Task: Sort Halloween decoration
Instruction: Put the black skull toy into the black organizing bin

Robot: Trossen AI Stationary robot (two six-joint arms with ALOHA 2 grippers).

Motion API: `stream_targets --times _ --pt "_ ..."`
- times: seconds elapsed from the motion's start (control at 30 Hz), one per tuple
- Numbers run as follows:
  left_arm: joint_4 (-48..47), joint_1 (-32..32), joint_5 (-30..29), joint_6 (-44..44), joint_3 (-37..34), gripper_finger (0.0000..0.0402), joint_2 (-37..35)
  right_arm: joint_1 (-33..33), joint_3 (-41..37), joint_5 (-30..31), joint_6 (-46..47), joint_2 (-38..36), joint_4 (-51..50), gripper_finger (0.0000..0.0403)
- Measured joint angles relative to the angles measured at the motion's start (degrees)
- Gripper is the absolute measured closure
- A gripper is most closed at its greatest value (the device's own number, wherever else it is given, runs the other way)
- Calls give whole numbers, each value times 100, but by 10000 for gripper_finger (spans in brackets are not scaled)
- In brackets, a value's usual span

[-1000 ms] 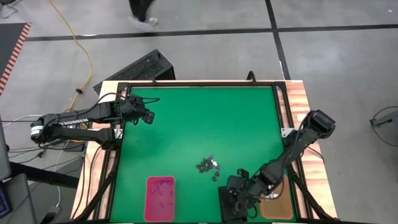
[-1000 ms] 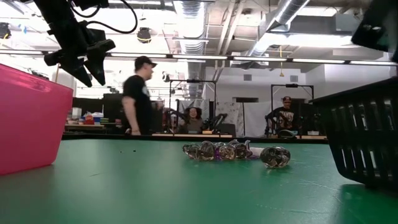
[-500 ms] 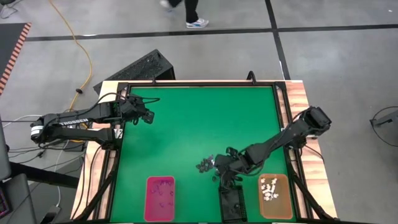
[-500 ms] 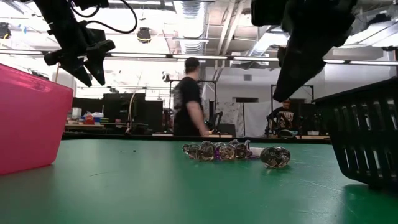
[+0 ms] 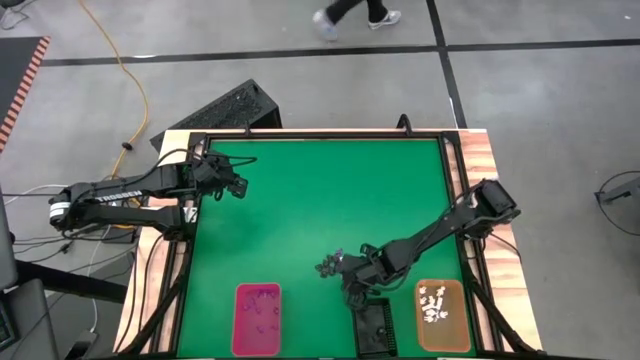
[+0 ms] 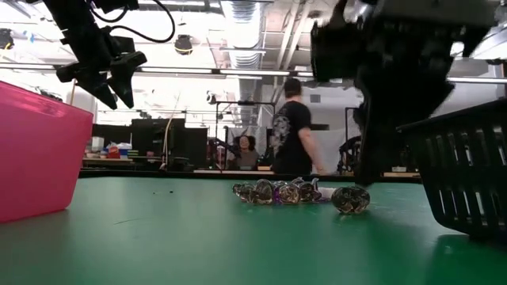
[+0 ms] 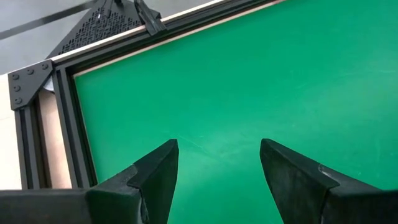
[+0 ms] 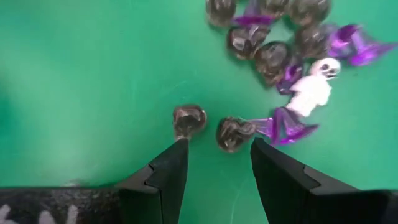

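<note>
Bench (image 5: 310,190): green top inside a black frame, wooden edging at the sides.
Trinkets (image 5: 335,264): small heap of dark, purple and white pieces lying on the green near the front, right of centre.
Pink tray (image 5: 257,318): front edge, left of centre.
Black tray (image 5: 378,330): front edge, right of the pink one.
Orange tray (image 5: 440,314): front right corner, white pieces inside.

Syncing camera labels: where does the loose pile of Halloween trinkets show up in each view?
High view: pile of trinkets on the green mat, lower middle, just ahead of the right gripper.
Low view: pile at centre, on the mat.
Left wrist view: not in it.
Right wrist view: pile beyond the open fingers.
Shared landmark: black tray, at the low view's right edge.
</note>
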Motion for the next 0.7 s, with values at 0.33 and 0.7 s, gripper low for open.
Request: stream_targets --times 0.33,0.7 --pt "8 5 -76 0 -2 183 -3 -207 11 -171 -115 321 112 203" --pt "7 7 -145 0 -2 183 -1 -499 -2 -407 -183 337 427 203"
